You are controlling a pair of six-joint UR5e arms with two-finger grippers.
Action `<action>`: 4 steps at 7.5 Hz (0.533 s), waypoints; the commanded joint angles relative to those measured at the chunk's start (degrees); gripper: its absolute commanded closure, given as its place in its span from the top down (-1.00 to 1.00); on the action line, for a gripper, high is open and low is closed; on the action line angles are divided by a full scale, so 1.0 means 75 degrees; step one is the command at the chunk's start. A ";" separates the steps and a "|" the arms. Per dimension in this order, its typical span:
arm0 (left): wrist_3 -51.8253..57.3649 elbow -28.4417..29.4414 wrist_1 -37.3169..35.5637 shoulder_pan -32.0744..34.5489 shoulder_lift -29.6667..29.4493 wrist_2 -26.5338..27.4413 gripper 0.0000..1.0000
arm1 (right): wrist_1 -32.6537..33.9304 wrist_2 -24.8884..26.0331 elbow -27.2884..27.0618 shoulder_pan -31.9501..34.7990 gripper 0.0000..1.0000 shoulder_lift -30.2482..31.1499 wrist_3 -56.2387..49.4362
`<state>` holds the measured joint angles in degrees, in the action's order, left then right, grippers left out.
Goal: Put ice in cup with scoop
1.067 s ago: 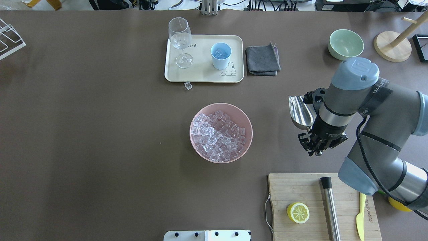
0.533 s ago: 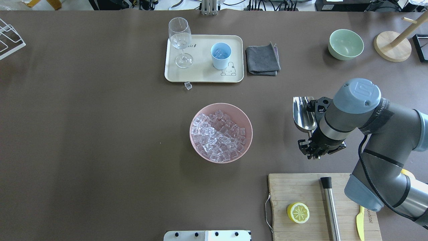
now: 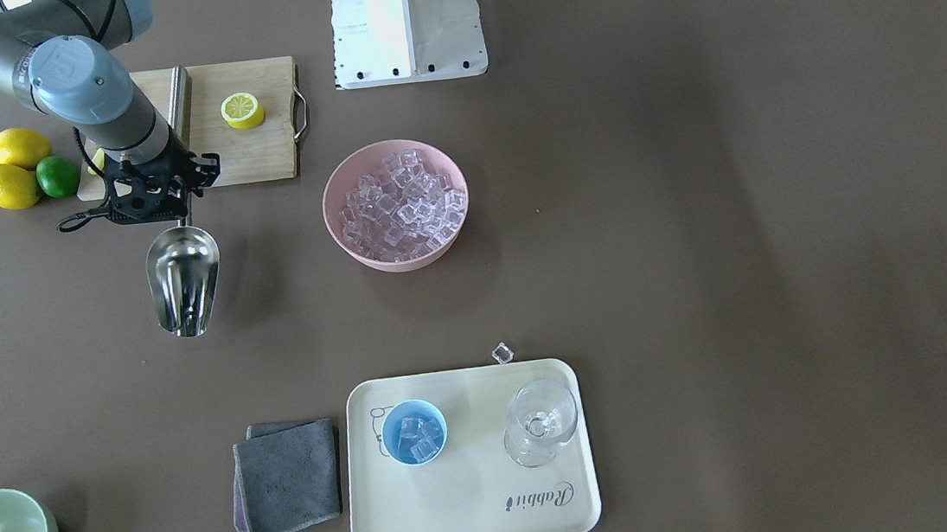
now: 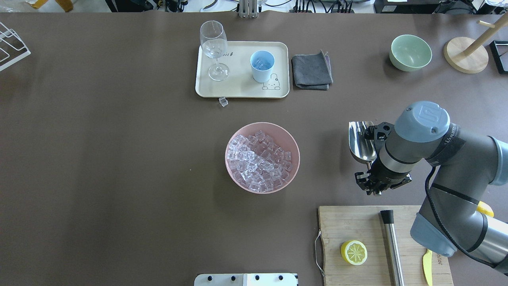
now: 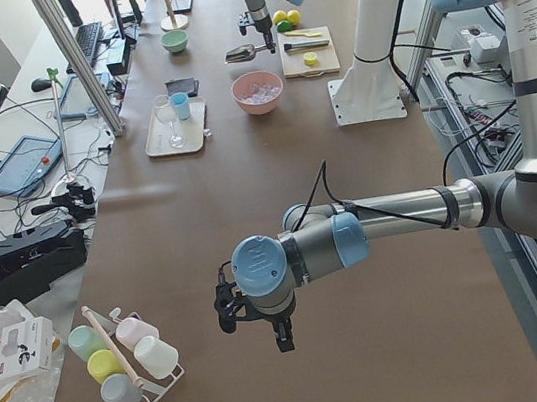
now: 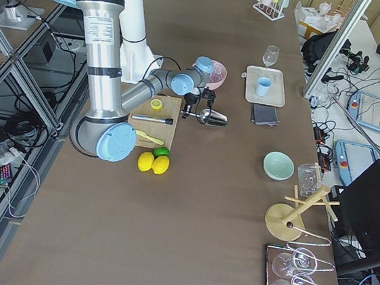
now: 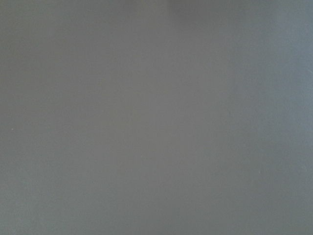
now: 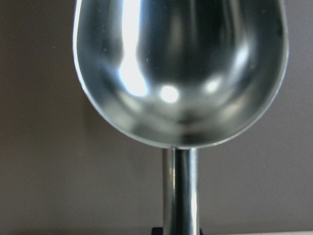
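Shiny scoop point(image 4: 360, 140) sits empty, trough up to carry ice point(image 4: 258, 159); the right gripper point(image 4: 374, 186) pinches its handle. Left gripper point(image 5: 255, 329): empty; open or closed, I cannot tell.

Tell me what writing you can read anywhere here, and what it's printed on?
"Rabbit": on the cream tray, printed near one corner.
Band around the right arm: lettering too blurred to read.
Cutting board: a mark beside the yellow knife, mostly hidden, unreadable.
Nothing else is legible.
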<state>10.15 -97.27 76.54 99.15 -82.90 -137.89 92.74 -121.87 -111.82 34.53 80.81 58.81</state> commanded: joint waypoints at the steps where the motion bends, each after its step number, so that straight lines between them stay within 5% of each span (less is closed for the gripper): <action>1: -0.0907 -0.0249 -0.0115 -0.0025 0.0038 0.0044 0.97 | -0.0002 -0.0004 0.0073 -0.0021 -1.00 -0.0006 -0.0048; 4: -0.0885 -0.0285 -0.0115 -0.0013 0.0085 0.0209 0.97 | -0.0002 0.0007 0.0144 -0.0033 -1.00 -0.0076 -0.0072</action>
<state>3.65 -99.24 75.69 98.84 -82.37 -136.60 92.72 -121.83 -111.05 34.32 80.58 58.35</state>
